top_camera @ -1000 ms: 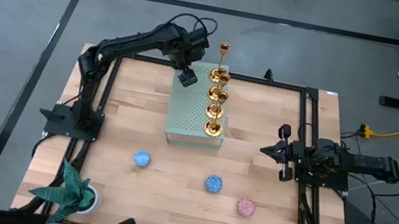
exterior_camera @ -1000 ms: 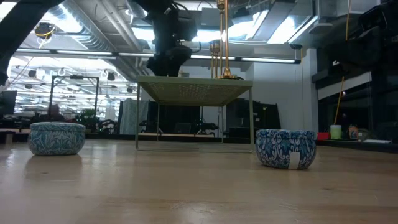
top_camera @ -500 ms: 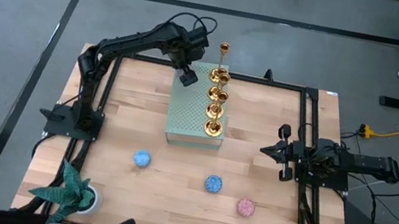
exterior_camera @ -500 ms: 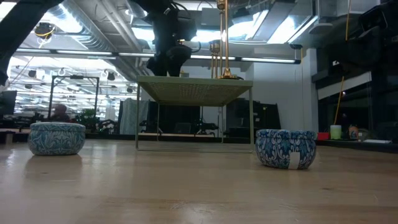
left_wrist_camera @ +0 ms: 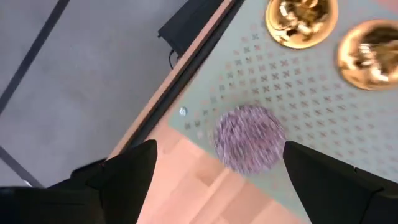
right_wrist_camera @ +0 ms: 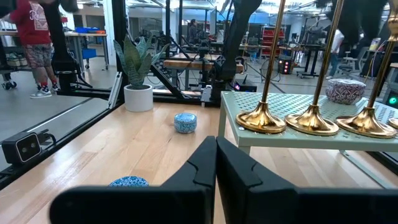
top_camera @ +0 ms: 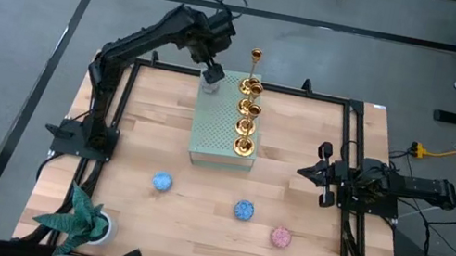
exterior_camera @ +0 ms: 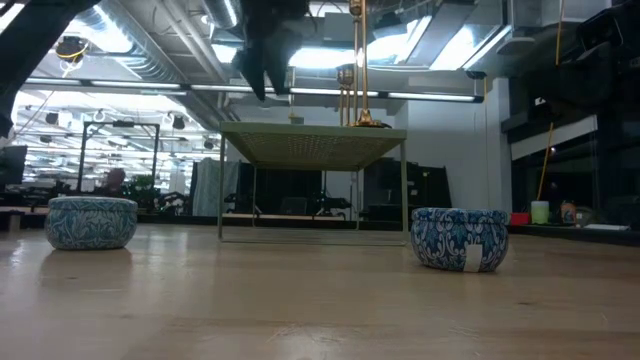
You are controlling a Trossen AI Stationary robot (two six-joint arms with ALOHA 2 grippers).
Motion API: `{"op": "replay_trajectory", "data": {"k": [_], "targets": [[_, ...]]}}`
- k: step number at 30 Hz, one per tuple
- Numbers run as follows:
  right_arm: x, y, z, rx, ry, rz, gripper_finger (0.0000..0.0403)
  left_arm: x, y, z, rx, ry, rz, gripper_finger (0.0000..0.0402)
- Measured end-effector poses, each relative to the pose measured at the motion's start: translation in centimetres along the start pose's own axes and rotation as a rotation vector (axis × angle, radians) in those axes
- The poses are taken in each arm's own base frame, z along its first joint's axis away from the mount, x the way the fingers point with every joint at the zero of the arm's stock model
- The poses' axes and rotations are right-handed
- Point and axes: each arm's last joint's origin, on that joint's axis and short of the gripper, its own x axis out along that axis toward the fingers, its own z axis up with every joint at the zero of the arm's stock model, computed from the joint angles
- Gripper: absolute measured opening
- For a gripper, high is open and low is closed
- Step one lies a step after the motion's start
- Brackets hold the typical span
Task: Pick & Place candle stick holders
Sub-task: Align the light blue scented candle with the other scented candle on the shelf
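Several shiny gold candle stick holders (top_camera: 248, 113) stand upright in a row on their round bases along the right side of a pale green perforated stand (top_camera: 218, 131); two of the bases (left_wrist_camera: 301, 18) show in the left wrist view. My left gripper (top_camera: 211, 73) hangs open above the stand's far left corner, its fingers well above a small purple-grey round pot that stands on the stand, without touching it. My right gripper (top_camera: 303, 171) is shut and empty at the table's right, level with the stand; it also shows in its own wrist view (right_wrist_camera: 216, 152).
Two blue round pots and a pink one stand on the wooden table nearer the front. A potted plant (top_camera: 80, 220) stands at the near left corner. A person (right_wrist_camera: 34, 43) stands in the room beyond the table.
My left gripper has risen from just over the stand's far left corner and gone a little toward the table's far edge. The candle stick holders and the stand have stayed in place.
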Motion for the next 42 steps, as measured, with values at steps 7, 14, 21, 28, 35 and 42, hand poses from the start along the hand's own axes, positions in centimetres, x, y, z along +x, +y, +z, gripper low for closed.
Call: {"op": "replay_trajectory", "data": {"k": [7,14,21,28,35,42], "targets": [[0.0,0.0,0.0,0.000,0.000,0.000,0.0014,-5.0,-2.7,-1.4,0.035,-0.044,-0.119,0.0347],[0.0,0.0,0.0,0.000,-0.002,0.000,0.0014,-10.8,-7.4,-4.9,0.072,-0.174,-0.174,0.0347],[0.0,0.0,0.0,0.000,-0.002,0.000,0.0014,-15.3,-11.6,-9.0,0.118,-0.256,-0.271,0.0347],[0.0,0.0,0.0,0.000,-0.002,0.000,0.0014,-16.1,-16.1,-11.7,0.271,-0.236,-0.334,0.0347],[0.0,0.0,0.0,0.000,-0.002,0.000,0.0014,-13.7,-20.7,-15.4,0.414,-0.099,-0.298,0.0347],[0.0,0.0,0.0,0.000,-0.002,0.000,0.0014,-8.9,-23.7,-19.6,0.547,0.017,-0.106,0.0347]]}}
